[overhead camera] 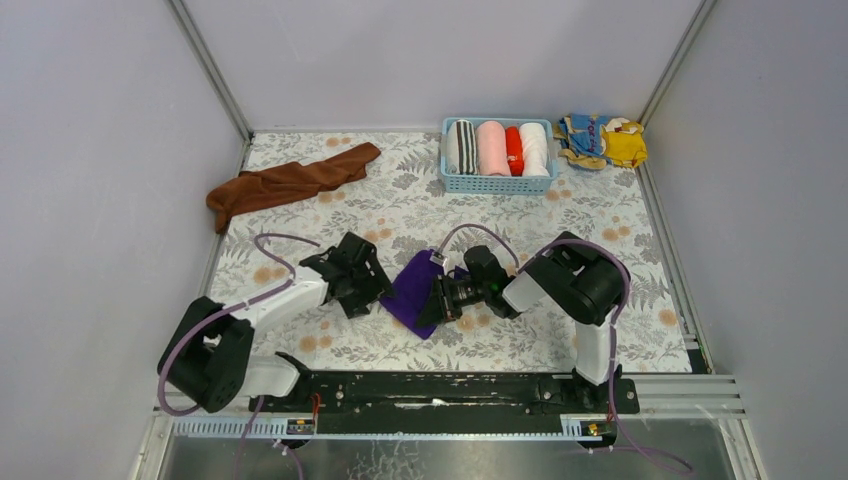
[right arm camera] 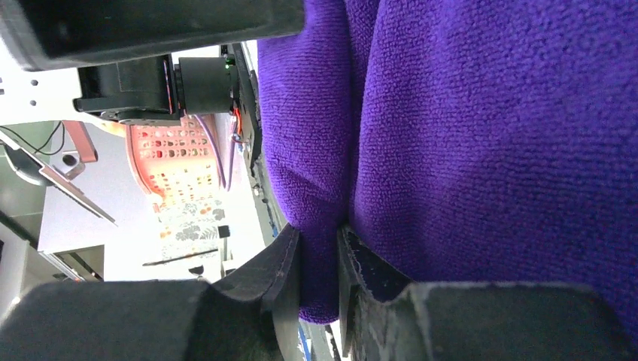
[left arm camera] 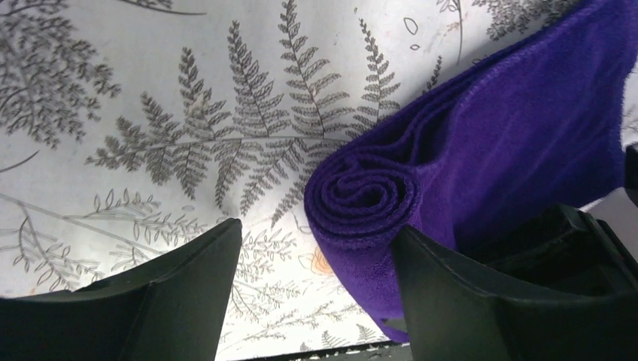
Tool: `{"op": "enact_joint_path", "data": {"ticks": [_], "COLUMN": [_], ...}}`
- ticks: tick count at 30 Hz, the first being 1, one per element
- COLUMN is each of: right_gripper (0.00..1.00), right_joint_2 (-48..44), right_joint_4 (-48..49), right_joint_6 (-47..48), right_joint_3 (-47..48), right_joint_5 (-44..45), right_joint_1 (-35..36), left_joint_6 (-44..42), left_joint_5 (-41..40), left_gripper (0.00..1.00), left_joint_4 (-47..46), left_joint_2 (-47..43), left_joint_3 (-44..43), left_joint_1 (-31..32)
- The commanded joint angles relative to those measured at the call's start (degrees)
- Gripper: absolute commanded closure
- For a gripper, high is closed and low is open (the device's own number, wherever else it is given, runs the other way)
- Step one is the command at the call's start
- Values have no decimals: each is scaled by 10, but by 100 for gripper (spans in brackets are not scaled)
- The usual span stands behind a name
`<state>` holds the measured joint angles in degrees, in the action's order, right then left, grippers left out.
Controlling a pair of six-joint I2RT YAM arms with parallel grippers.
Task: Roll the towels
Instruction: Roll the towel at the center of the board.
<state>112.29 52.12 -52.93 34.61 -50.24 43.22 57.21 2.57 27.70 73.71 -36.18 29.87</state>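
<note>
High camera looks down on the whole table (overhead camera: 400,200) from its near edge. Both wrist cameras press close to the same purple towel (overhead camera: 408,290).

Two black-and-white arms (overhead camera: 285,298) with looping lilac cables (overhead camera: 283,238).

Nothing to read here, folks: no lettering, label, brand or number is legible in any view.

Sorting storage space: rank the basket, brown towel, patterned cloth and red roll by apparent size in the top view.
Largest: basket and brown towel, too alike to rank.
Then patterned cloth.
Smallest: red roll.
</note>
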Motion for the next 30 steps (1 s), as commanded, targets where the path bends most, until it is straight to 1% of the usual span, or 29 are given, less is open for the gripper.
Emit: {"op": "enact_joint_path", "data": {"ticks": [1, 4, 8, 11, 13, 16, 19, 21, 24, 30], "right_gripper": [80, 71, 57, 51, 49, 45, 42, 40, 39, 39], "right_joint_2": [-31, -95, -193, -239, -264, -294, -314, -311, -279, -198], "right_joint_4": [-91, -215, -367, -467, -519, -550, -538, -529, -523, -519], "right_joint_6": [43, 126, 223, 290, 328, 373, 426, 459, 488, 522], "right_joint_3": [0, 15, 49, 83, 102, 119, 121, 126, 140, 159], "right_joint_5": [18, 72, 181, 286, 374, 497, 570, 596, 630, 697], "right_joint_1": [-2, -2, 17, 57, 92, 154, 218, 251, 283, 309], "left_joint_6": [0, -1, -6, -8, -10, -10, -11, -11, -13, -16], "left_joint_5": [-6, -13, -13, -12, -12, -11, -10, -10, -9, -6], "left_gripper": [32, 36, 42, 43, 43, 43, 43, 43, 43, 42], "left_joint_4": [-50, -59, -68, -70, -70, -70, -70, -70, -70, -72], "left_joint_2": [43, 62, 77, 87, 91, 92, 92, 92, 95, 94], "left_joint_3": [-5, 2, 10, 14, 16, 19, 19, 19, 18, 20], "left_joint_1": [4, 5, 5, 5, 5, 5, 5, 6, 6, 6]}}
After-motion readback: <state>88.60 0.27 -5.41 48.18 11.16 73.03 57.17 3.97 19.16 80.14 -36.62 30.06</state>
